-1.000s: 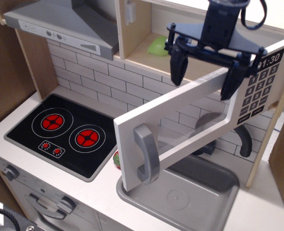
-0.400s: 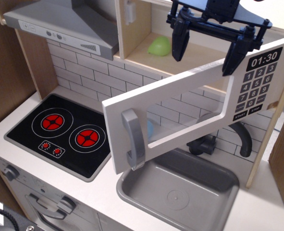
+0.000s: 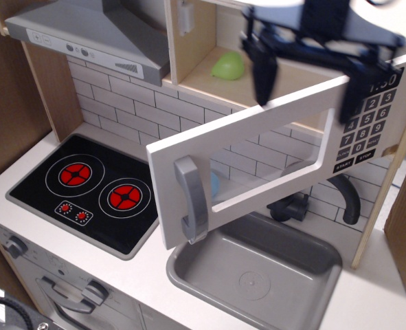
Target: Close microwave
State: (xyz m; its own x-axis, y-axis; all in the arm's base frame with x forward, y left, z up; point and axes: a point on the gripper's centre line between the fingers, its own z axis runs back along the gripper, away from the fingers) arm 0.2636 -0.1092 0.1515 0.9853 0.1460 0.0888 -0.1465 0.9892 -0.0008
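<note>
Now my gripper (image 3: 306, 79) has its jaws spread wide over the microwave (image 3: 257, 161) door edge; I fear they slip off, leaving it ajar.

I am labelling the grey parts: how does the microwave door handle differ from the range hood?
The door handle is a curved bar, while the range hood is a broad slanted panel. The handle is plain; the hood carries small round buttons. The handle sits on the open white door; the hood hangs above the stove. Both are grey.

Microwave door (image 3: 257, 158) swings out over the sink (image 3: 257, 275); stovetop (image 3: 86, 189) lies left, range hood (image 3: 99, 34) above it, gripper (image 3: 306, 75) above the door's top edge.
</note>
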